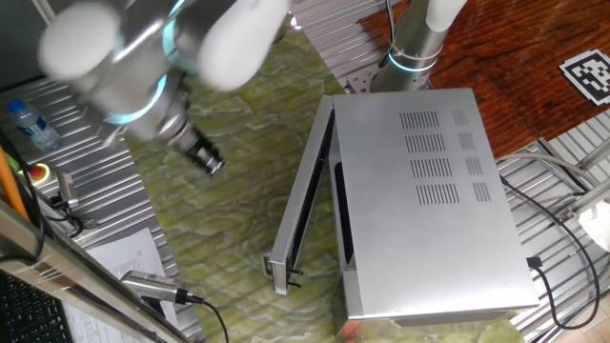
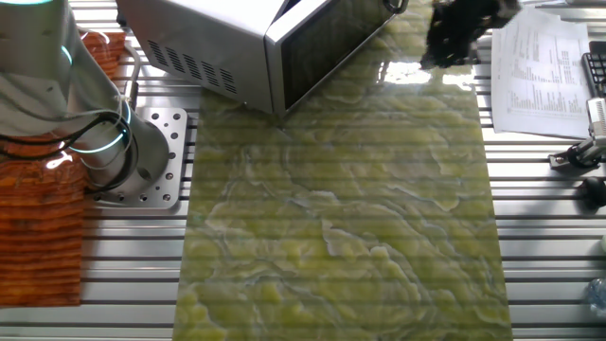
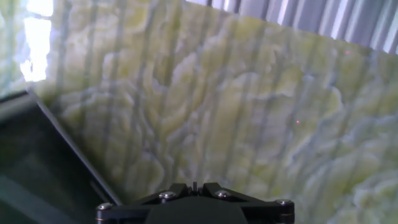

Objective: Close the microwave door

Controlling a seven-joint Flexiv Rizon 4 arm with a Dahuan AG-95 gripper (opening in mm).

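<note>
The microwave [image 1: 419, 219] is a large silver box with vent slots on top, standing on the right of the green mat. Its door [image 1: 303, 195] stands ajar, hinged at the far end and swung out to the left, latch tabs at the near end. My gripper [image 1: 212, 164] hangs left of the door, apart from it, with fingers together and empty. In the other fixed view the microwave [image 2: 199, 33] and door [image 2: 327, 47] are at the top, my gripper [image 2: 445, 43] blurred to their right. In the hand view my gripper [image 3: 194, 186] looks down on the mat, with the door's dark face [image 3: 37, 162] at lower left.
A green marbled mat [image 1: 238, 219] covers the table. A water bottle [image 1: 29, 124] and a red button [image 1: 40, 172] sit at the left edge. Papers [image 2: 540, 66] lie beside the mat. The arm's base [image 2: 104, 142] stands near the microwave. A cable [image 1: 534, 262] runs along the microwave's right side.
</note>
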